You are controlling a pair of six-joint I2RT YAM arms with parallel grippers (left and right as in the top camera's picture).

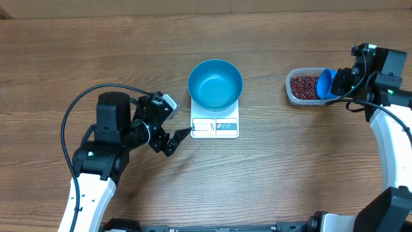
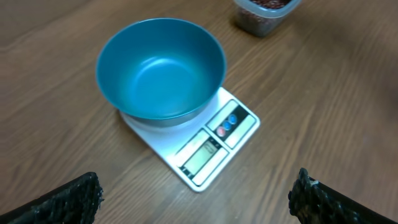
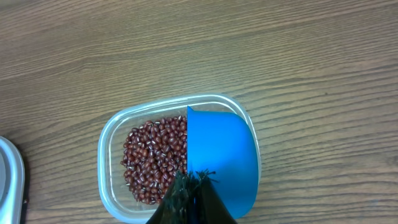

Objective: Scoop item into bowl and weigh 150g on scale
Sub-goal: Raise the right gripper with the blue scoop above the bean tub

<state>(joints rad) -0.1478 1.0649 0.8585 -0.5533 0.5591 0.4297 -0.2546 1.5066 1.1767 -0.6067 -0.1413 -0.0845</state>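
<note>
Barely begun, by the look of it: the bowl (image 1: 215, 84) sits on the back part of the scale (image 1: 215, 127), and both the overhead and left wrist views show its inside bare, with not one bean in it. The scale's display faces the front edge, but it is too small to read, so I cannot say whether it is on or zeroed

All the beans (image 3: 152, 158) that show lie in the tub (image 1: 291, 95), well to the right of the scale. The right gripper (image 3: 193, 202) is pressed together on the handle of the scoop (image 3: 221, 155), which stands in the half of the tub farther from the scale, its edge against the heap. The blue face that shows in the right wrist view is bare; whether any beans lie in it I cannot tell

The left gripper (image 2: 196, 205) hangs spread wide and pinching nothing, just left of the scale's front corner and pointed at it

My reading: the setup is done, with bowl on scale and scoop in hand, and the scoop is against the beans. Everything else is left: lifting a load, carrying it over to the scale, tipping it into the bowl, and repeating until the weight is reached
</note>
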